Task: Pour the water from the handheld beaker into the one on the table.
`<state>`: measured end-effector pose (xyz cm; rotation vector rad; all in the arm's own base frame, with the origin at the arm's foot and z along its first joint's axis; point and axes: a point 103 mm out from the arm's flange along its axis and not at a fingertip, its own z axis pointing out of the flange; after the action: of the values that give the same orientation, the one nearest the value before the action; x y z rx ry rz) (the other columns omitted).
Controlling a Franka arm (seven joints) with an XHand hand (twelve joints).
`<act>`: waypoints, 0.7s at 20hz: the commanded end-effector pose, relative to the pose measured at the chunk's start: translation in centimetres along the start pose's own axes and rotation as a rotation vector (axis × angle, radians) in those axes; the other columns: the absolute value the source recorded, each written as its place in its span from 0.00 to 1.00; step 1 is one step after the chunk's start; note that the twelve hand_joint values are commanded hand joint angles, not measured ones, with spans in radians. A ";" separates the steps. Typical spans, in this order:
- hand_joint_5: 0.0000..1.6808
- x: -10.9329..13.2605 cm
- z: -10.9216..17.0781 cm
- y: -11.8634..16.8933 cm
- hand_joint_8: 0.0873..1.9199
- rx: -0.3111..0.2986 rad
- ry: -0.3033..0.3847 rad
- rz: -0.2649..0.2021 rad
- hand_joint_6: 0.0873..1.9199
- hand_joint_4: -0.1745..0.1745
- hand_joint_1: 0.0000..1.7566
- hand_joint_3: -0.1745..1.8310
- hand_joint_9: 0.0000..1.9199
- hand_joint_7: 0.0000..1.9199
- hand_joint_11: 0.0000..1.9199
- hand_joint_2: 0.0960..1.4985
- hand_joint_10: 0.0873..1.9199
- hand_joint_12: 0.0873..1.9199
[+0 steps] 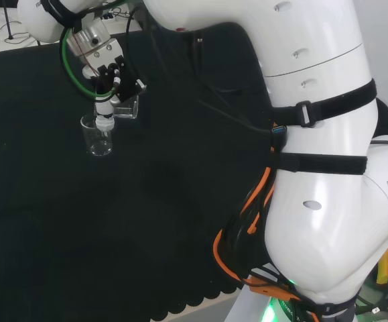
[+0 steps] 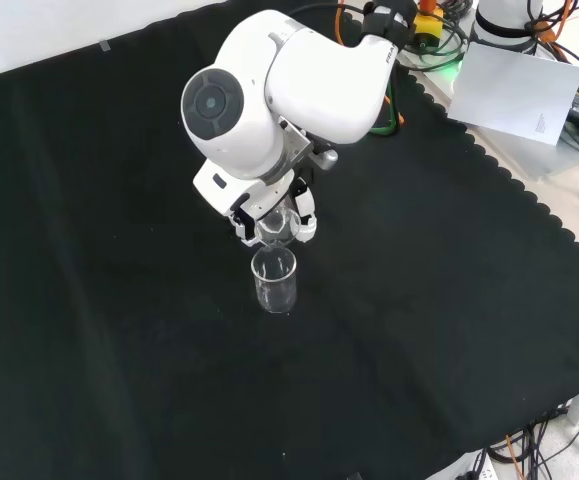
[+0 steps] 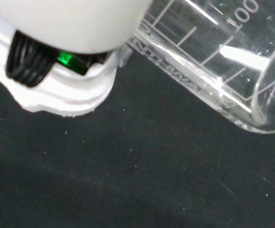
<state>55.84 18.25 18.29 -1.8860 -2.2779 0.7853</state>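
- At the far left of the head view, the hand [image 1: 106,74] has its fingers curled round a tipped glass beaker [image 1: 125,107].
- Just beneath it, a second beaker [image 1: 98,136] stands upright on the black cloth [image 1: 153,221].

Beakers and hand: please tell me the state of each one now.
Handheld beaker: held in the hand, tipped far over on its side above the other beaker.
Beaker on the table: upright on the black cloth, right below the hand.
Hand: fingers curled round the handheld beaker.
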 end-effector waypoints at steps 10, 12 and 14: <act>0.96 0.3 -0.2 0.0 0.00 0.021 -0.053 0.038 0.00 0.05 0.70 0.44 0.92 0.93 0.75 0.32 0.00 0.36; 0.96 0.4 -0.3 0.1 0.00 0.026 -0.061 0.042 0.00 0.05 0.70 0.44 0.92 0.93 0.75 0.32 0.00 0.36; 0.96 0.4 -0.3 0.1 0.00 0.033 -0.072 0.047 0.00 0.05 0.70 0.44 0.92 0.93 0.75 0.32 0.00 0.36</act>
<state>55.92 18.62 18.40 -1.9264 -2.2606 0.8703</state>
